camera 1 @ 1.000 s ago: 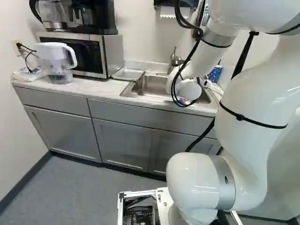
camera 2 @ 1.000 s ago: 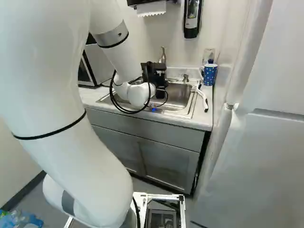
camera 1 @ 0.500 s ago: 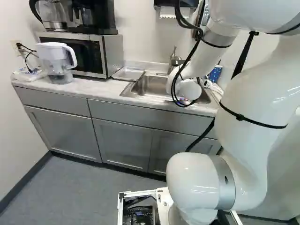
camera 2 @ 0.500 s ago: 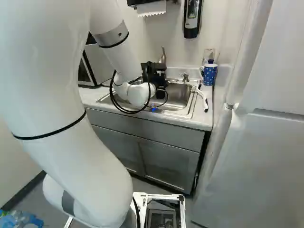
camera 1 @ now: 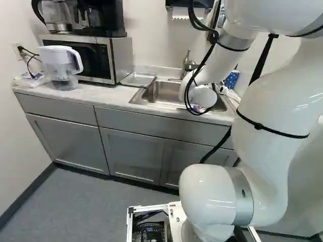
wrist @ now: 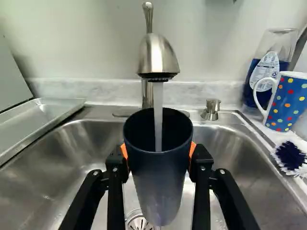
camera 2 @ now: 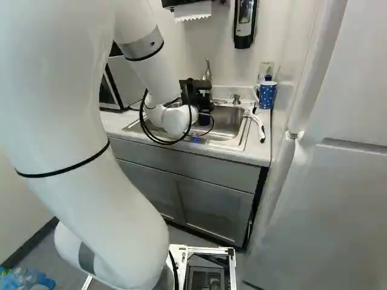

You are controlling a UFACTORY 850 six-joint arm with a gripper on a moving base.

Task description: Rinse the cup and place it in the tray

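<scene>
In the left base view we see our arm (camera 1: 265, 108) filling the right side, its wrist over the sink (camera 1: 164, 93), right of the upper middle; the tray (camera 1: 137, 79) lies on the counter left of the sink, with a microwave (camera 1: 101, 58) and a pitcher (camera 1: 60, 63) at upper left. In the right base view we find our black gripper (camera 2: 196, 92) above the sink, near the upper middle, and a dotted mug (camera 2: 266, 95) at upper right. In the wrist view we have the gripper (wrist: 159, 155) closed on the dark cup (wrist: 158, 187), orange pads (wrist: 192, 149) against both sides, its mouth up under the faucet (wrist: 158, 55), water (wrist: 158, 115) running into it.
</scene>
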